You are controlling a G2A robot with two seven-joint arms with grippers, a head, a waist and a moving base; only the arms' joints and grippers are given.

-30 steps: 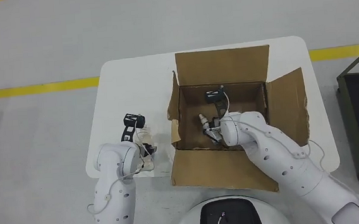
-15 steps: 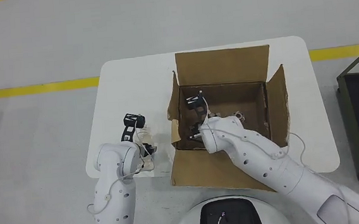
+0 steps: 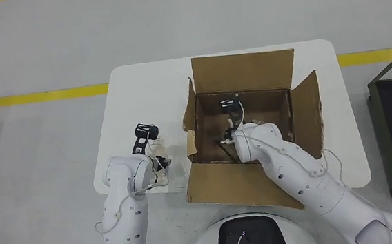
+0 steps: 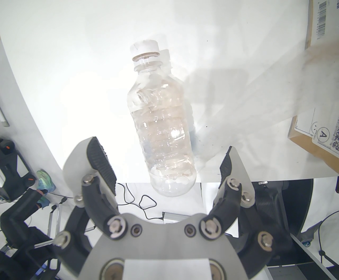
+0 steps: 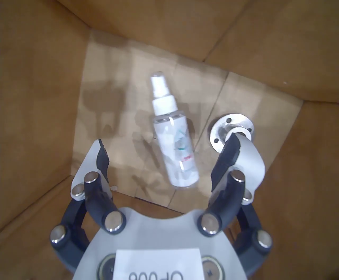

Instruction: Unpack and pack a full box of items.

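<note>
The right gripper (image 5: 167, 144) hangs inside the cardboard box (image 5: 39, 92) with its fingers spread wide. A small spray bottle (image 5: 173, 143) lies flat on the box floor beneath the gap between them, touching neither finger. Its long axis runs from the palm outward, with the base nearest the palm and the white nozzle pointing away past the fingertips. Its label is white with teal and red marks, too blurred to read. A round metal flange (image 5: 218, 132) lies just beside the bottle, partly behind one fingertip.

The left gripper (image 4: 163, 155) is also spread, over the white table (image 4: 66, 66). A clear ribbed water bottle (image 4: 159, 122) lies there on its side, with its base between the fingertips and its white cap pointing away from the palm. The box's outer wall nearby bears white printed stickers (image 4: 320, 132).
</note>
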